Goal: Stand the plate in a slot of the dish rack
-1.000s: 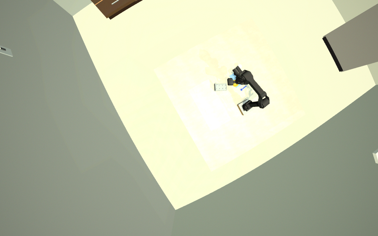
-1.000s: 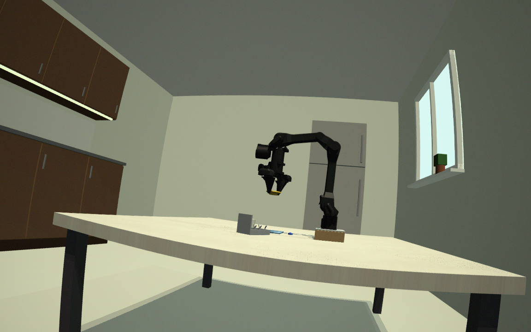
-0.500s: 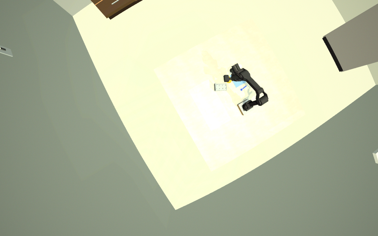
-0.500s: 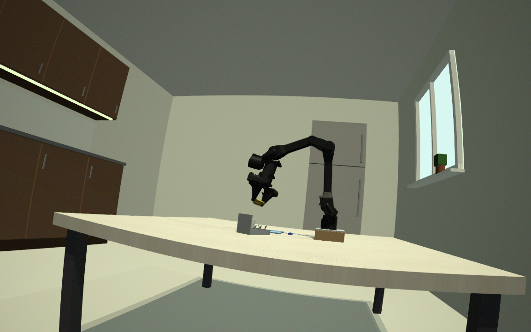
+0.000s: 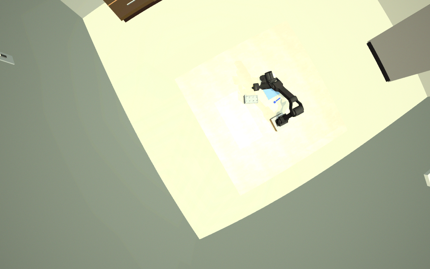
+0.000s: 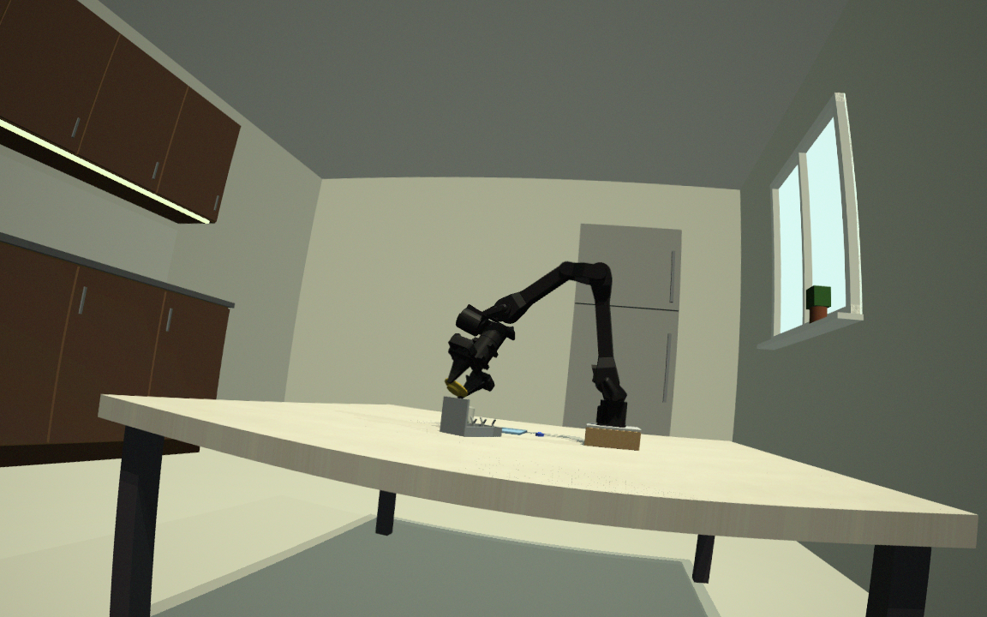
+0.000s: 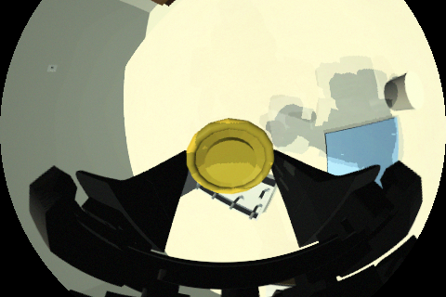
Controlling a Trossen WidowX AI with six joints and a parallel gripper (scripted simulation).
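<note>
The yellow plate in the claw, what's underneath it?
In the wrist view, the gripper holds the yellow plate above the grey dish rack. Only the rack's near corner and a few rails show; the plate covers the rest, so which slot lies below is unclear.

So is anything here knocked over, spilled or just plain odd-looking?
Nothing stands out. The gripper holds the yellow plate firmly, just above the dish rack, which sits flat on the table. A blue mat and a small blue utensil lie flat nearby.
</note>
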